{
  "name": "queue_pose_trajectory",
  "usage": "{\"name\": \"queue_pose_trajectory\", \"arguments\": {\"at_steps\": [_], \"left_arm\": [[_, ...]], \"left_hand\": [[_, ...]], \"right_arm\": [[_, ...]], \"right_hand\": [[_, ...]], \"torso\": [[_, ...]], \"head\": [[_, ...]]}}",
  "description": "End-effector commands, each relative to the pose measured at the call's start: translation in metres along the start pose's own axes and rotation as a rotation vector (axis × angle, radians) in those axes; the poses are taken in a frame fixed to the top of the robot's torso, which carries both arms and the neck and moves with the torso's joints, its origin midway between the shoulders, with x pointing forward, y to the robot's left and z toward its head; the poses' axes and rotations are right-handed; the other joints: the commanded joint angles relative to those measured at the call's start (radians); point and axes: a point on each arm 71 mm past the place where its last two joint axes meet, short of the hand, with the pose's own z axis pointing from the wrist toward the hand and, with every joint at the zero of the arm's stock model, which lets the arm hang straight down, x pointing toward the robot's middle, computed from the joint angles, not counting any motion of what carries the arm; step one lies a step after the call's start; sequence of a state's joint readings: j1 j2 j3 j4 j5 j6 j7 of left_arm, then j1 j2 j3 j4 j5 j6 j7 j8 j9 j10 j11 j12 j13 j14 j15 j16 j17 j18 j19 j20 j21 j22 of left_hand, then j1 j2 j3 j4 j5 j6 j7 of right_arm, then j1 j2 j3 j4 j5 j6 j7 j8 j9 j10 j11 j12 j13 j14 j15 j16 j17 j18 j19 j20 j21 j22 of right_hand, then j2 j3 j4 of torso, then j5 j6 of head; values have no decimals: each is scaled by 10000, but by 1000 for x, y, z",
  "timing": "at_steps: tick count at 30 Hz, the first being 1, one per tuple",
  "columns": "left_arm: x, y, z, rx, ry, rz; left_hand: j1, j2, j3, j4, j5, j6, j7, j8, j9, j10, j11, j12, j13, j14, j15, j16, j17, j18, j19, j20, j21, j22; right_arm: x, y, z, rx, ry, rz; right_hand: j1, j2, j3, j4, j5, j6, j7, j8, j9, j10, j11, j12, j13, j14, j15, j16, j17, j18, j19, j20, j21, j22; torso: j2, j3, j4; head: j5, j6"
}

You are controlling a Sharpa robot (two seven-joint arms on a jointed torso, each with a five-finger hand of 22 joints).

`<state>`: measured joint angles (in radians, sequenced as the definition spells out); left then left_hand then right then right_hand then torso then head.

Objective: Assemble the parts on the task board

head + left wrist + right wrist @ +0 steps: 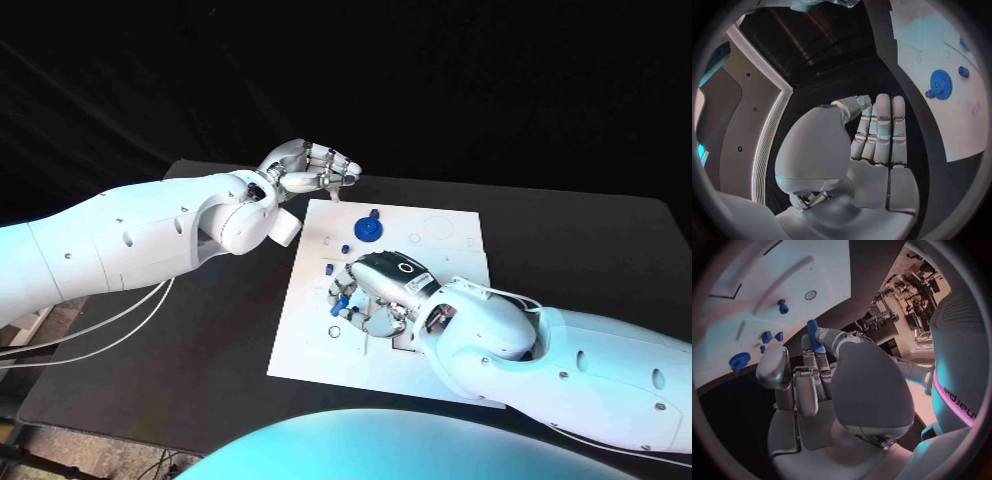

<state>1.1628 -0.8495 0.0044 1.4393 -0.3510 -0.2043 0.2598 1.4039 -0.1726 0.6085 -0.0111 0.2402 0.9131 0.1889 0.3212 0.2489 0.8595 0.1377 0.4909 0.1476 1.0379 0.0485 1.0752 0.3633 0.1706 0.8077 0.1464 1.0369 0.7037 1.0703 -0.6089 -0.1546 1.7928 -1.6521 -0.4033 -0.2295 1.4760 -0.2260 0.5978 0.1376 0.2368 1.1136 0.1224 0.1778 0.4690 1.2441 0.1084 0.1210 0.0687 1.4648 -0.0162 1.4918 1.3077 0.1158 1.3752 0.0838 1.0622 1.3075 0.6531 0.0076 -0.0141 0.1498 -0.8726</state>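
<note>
nearest the robot, over the near half of the white task board, the right hand hangs with its fingers curled well above the board's surface. the right wrist view shows a long blue peg pinched between the fingertips of this hand, so it is grasping that part. just beside the hand on the board sit several small blue pieces, and the wrist view shows more of them: a short blue pin, two little blue blocks and a rounded blue knob, all lying apart from one another on the white plate.

farther out, near the middle of the board's far half, a blue gear lies flat; the left wrist view shows it too, with a small blue stub near it.

beyond the board's far left corner, above the black table, the left hand hangs with its fingers slightly curled around nothing, partly open and well apart from the parts.
</note>
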Motion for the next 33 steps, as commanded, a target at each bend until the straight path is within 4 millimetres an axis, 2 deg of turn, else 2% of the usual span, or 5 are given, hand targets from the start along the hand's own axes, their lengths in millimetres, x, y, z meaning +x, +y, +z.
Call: {"name": "queue_pose_trajectory", "arguments": {"at_steps": [1, 2, 3, 12, 33], "left_arm": [[4, -1, 2, 117, 261, -1], [5, -1, 2, 121, 281, 3], [6, -1, 3, 127, 308, 5], [9, -2, 5, 140, 407, 44], [9, -2, 5, 143, 449, 89]], "left_hand": [[-10, 92, 2, -46, 25, -20, 36, -22, -13, -58, -6, -46, -12, 5, 72, -55, -16, 139, -59, 27, 8, 14], [-10, 92, 2, -46, 25, -20, 36, -22, -13, -58, -6, -46, -12, 5, 72, -55, -16, 139, -59, 27, 8, 14], [-10, 92, 2, -46, 25, -20, 36, -22, -13, -58, -6, -46, -12, 5, 72, -55, -16, 139, -59, 27, 8, 14], [-10, 94, 1, -49, 25, -18, 36, -19, -13, -61, -5, -49, -20, 5, 74, -55, -16, 139, -60, 29, 9, 14], [-21, 96, -4, -49, 24, -25, 38, -19, -15, -70, -1, -56, -39, 5, 78, -56, -17, 139, -65, 34, 7, 13]], "right_arm": [[8, 1, 2, -208, 281, -83], [11, 0, 3, -167, 376, -52], [14, -1, 4, -109, 501, -23], [26, -4, 8, 103, 1035, -39], [34, -7, 9, 284, 1594, -307]], "right_hand": [[-41, 236, -28, -157, -1401, 48, 44, 114, 85, 649, -723, 52, 212, 573, -33, 14, 119, -124, -61, -61, -87, 362], [-83, 245, -15, -199, -1523, 4, 7, 99, 86, 619, -584, 22, 213, 574, -72, 15, 122, -130, -70, -44, -111, 357], [-105, 254, -6, -220, -1553, -8, 12, 97, 88, 611, -573, 10, 214, 570, -67, 8, 99, -131, -70, -40, -114, 359], [-120, 262, -1, -230, -1570, -14, 16, 97, 90, 609, -570, 4, 216, 570, -63, 6, 95, -126, -82, -38, -145, 347], [-158, 267, -1, -249, -1591, -19, 17, 100, 95, 608, -565, -5, 221, 568, -58, 2, 85, -122, -95, -33, -177, 337]], "torso": [[3, -17, -14], [7, -14, -22], [12, -14, -21], [7, -8, -19], [8, -2, -17]], "head": [[90, 0], [114, 0], [138, 0], [189, 0], [232, 0]]}}
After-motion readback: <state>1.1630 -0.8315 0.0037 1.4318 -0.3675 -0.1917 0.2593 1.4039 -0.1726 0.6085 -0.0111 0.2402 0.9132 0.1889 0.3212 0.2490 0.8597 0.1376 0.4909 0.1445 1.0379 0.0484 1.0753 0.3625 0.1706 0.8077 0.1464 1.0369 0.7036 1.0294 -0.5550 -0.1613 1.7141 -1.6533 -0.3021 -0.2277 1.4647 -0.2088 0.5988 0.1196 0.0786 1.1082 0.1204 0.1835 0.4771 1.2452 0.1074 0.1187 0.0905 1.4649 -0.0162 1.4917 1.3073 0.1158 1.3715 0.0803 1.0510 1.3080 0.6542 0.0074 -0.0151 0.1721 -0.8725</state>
